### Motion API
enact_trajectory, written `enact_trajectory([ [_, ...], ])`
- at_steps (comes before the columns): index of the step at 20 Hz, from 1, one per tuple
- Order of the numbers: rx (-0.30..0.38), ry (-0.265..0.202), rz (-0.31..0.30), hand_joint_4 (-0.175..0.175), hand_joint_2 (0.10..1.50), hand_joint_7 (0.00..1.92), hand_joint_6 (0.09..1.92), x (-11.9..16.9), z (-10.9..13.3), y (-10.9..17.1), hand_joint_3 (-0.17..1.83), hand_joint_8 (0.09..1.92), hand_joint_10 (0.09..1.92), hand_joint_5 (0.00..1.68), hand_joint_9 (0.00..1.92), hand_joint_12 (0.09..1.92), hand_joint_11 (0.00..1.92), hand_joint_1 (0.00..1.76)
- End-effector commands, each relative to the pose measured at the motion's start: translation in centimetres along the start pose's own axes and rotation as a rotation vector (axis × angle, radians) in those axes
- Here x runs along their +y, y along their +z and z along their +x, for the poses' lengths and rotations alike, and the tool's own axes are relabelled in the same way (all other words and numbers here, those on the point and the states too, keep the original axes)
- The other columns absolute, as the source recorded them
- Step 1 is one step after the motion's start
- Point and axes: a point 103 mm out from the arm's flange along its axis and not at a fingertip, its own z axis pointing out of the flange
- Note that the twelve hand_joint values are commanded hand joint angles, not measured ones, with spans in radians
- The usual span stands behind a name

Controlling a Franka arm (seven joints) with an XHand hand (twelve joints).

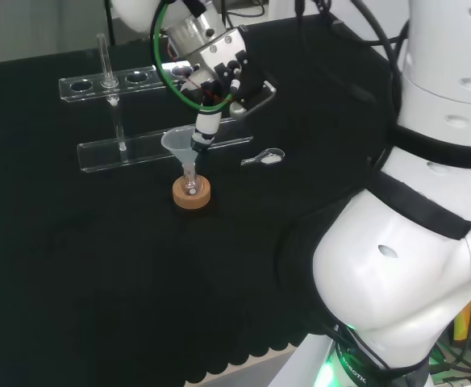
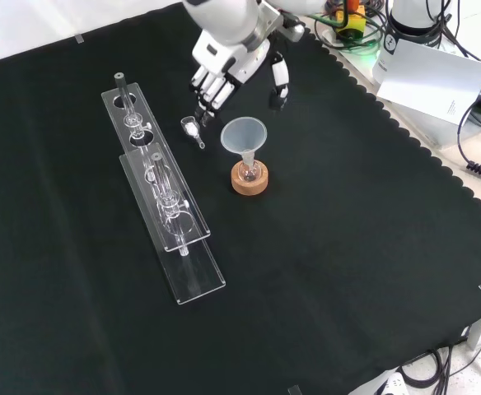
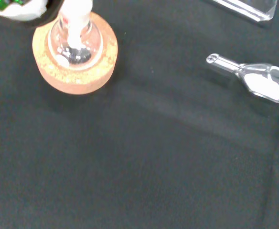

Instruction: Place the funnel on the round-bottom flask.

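1. One clear funnel (image 2: 244, 136) sits with its stem down in the neck of the small round-bottom flask (image 2: 249, 172), and the flask rests in a cork ring (image 2: 249, 183) near the middle of the black cloth (image 2: 347, 247).
2. In the wrist view the flask (image 3: 75, 44) shows from above inside its cork stand (image 3: 75, 57), with something white lying at the bottom of the glass.
3. Just above the funnel in the front view hangs the hand (image 2: 228, 70), fingers relaxed and spread, holding nothing; in the head view one fingertip (image 1: 201, 139) looks to be at the funnel's rim (image 1: 177, 141), though contact cannot be confirmed.
4. A little clear scoop (image 2: 193, 130) with white powder lies on the cloth just left of the funnel in the front view, under the hand's fingers.
5. Farther left in the front view stands a long clear rack (image 2: 162, 193), two glass tubes (image 2: 146, 144) upright in it, well apart from the flask.
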Motion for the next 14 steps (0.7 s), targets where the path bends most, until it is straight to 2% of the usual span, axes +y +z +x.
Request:
enact_trajectory([
  [1,0.055,0.028,-0.078,-0.032,0.59,0.0,0.09,-2.3,-2.5,0.1,0.5,0.37,0.74,0.0,0.21,1.44,0.03,0.68],
  [9,0.103,0.055,-0.118,-0.034,0.6,0.0,0.09,-4.3,-4.7,0.2,0.48,0.41,0.74,0.01,0.22,1.44,0.04,0.68],
  [14,0.165,0.063,-0.143,-0.037,0.61,0.0,0.09,-4.8,-6.3,1.0,0.47,0.46,0.74,0.02,0.24,1.43,0.04,0.68],
])
